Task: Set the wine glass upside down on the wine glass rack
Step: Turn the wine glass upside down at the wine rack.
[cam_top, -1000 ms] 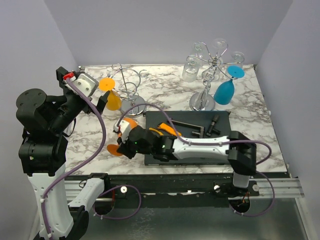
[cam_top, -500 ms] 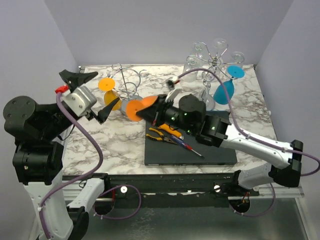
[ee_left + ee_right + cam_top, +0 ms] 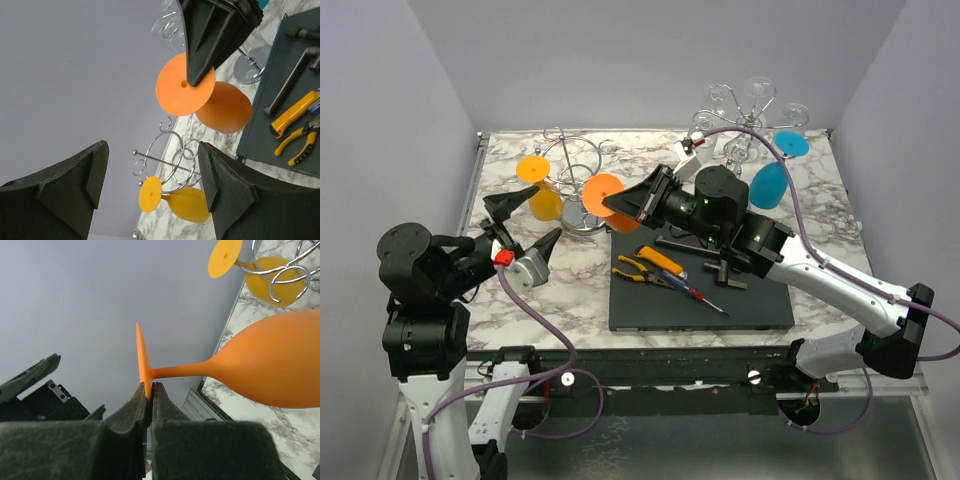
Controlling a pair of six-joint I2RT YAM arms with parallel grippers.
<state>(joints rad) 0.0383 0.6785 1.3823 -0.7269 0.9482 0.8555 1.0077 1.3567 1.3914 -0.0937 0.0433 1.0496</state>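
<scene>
- The right gripper [image 3: 632, 204] has swung from the near mat up to the wire rack [image 3: 572, 172] at far left, clamped on the foot of the orange wine glass [image 3: 603, 190].
- The left gripper [image 3: 526, 225] has moved nearer and a little to the right, jaws apart and empty.
- The glass hangs in the air just right of the rack, so hooking it on is likely next.

The marbled worktop [image 3: 820, 215] carries a dark mat [image 3: 760, 305] at its near edge. Behind the mat's left corner stands a small wire rack [image 3: 578, 165]. Behind its right half rises a taller rack [image 3: 752, 110], its round foot standing on the marble too.
</scene>
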